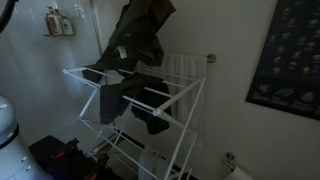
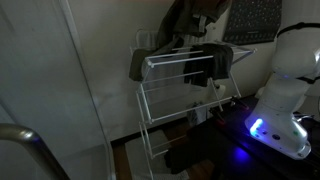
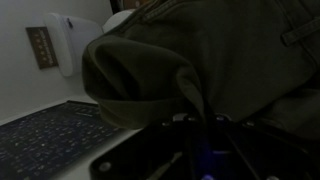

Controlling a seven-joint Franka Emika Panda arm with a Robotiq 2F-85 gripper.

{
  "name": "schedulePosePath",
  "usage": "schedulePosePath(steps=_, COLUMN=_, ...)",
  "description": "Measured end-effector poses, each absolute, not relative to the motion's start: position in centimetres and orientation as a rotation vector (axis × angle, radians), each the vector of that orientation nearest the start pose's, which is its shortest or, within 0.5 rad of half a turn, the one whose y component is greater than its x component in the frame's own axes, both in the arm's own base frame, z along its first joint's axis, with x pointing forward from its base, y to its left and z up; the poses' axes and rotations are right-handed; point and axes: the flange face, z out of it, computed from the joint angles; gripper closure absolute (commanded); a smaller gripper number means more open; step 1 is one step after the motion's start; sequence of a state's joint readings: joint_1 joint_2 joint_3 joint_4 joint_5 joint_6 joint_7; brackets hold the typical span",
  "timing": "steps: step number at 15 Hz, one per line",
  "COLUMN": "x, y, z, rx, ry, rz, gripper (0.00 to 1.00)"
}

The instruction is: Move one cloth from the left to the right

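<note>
The large olive-green cloth (image 1: pixel 140 35) hangs lifted above the white drying rack (image 1: pixel 185 75), its lower end still touching the rack top. It also shows in an exterior view (image 2: pixel 188 20) near the top, next to the white arm. In the wrist view the cloth (image 3: pixel 200 50) fills the upper middle and right of the picture, and a fold of it runs down into my dark gripper (image 3: pixel 197 125). The gripper is shut on that fold. The fingers are outside the frame in both exterior views.
A grey cloth (image 1: pixel 110 95) and a black cloth (image 1: pixel 150 100) hang on the rack; both show in an exterior view too, grey (image 2: pixel 140 65) and black (image 2: pixel 205 55). A poster (image 1: pixel 290 55) hangs on the wall. The robot base (image 2: pixel 280 110) stands beside the rack.
</note>
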State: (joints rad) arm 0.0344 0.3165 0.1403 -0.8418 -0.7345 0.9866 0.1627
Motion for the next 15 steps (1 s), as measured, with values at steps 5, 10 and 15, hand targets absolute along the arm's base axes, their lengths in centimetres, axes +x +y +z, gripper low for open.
schedulePosePath(steps=5, x=54.7, y=-2.8, z=73.4, rx=2.423, ry=-0.370, rz=-0.238, gripper=0.95)
schedulePosePath(steps=10, x=52.2, y=-3.9, z=75.6, rx=2.361, ry=-0.385, rz=-0.231, gripper=0.95)
schedulePosePath(steps=15, x=46.1, y=-5.5, z=82.1, rx=2.379, ry=-0.489, rz=-0.090, gripper=0.95)
